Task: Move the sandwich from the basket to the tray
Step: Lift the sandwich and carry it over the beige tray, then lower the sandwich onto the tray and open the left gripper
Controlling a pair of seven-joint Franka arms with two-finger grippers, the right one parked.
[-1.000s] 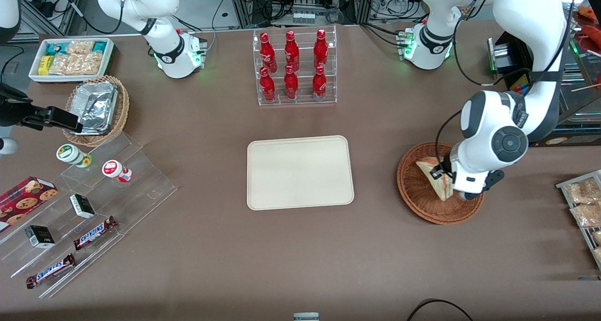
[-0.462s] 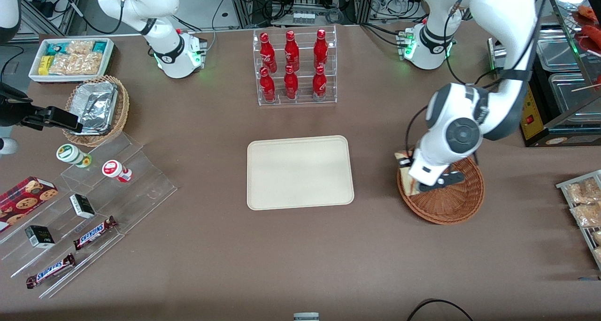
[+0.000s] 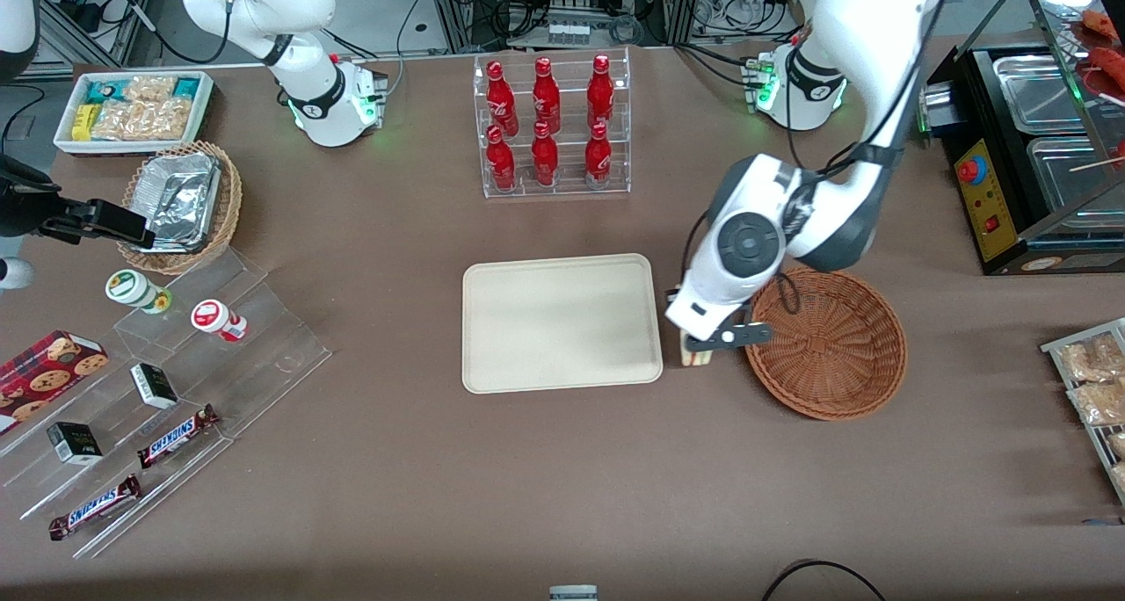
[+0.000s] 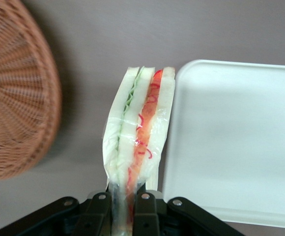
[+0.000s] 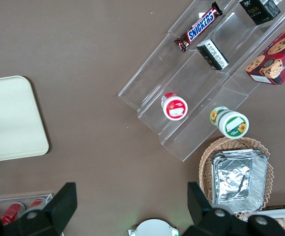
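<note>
My left gripper (image 3: 694, 351) hangs above the strip of table between the reddish-brown wicker basket (image 3: 826, 344) and the cream tray (image 3: 561, 322). It is shut on the sandwich (image 4: 140, 129), a clear-wrapped wedge of pale bread with green and red filling, held by its wrapped end between the fingers (image 4: 145, 209). In the front view only a small bit of the sandwich (image 3: 691, 357) shows under the wrist. The basket (image 4: 14, 98) and the tray (image 4: 236, 142) lie on either side of the sandwich in the left wrist view. Nothing lies in the basket or on the tray.
A clear rack of red bottles (image 3: 552, 126) stands farther from the front camera than the tray. Toward the parked arm's end are a tan basket with foil trays (image 3: 180, 206), a white bin of snacks (image 3: 134, 109) and clear steps with snack bars (image 3: 167, 381).
My gripper has lifted the sandwich out of the basket and carried it sideways over the basket's rim toward the tray. The basket now holds nothing.
</note>
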